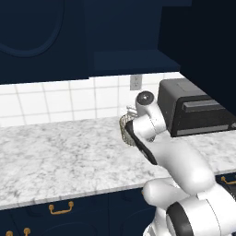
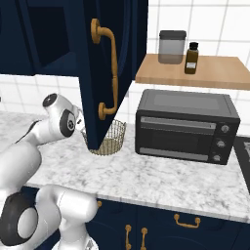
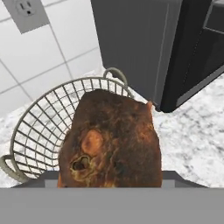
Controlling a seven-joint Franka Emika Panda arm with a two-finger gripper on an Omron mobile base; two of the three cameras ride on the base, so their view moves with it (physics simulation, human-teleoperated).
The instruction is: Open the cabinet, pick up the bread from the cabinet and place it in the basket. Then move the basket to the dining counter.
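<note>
Left base view: basket [image 1: 125, 129] on marble worktop [image 1: 55, 152], half hidden behind wrist, nine o'clock of toaster oven [image 1: 196, 110].

Right base view: cabinet [image 2: 105, 73] door swung open, masking gripper; basket [image 2: 111, 138] below its edge.

Hand view: bread [image 3: 111, 140] carried directly over basket [image 3: 39, 131], ready for drop. Jaws spread wide, clamped around bread; fingertips hidden.

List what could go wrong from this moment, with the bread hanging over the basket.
1. The bread looks narrower than the basket, but on release it may catch the wire rim and tip out.
2. The open cabinet door hangs just above the basket, so lifting the end effector carelessly could strike it.
3. The toaster oven stands close beside the basket, leaving little room to grasp the basket from that side.
</note>
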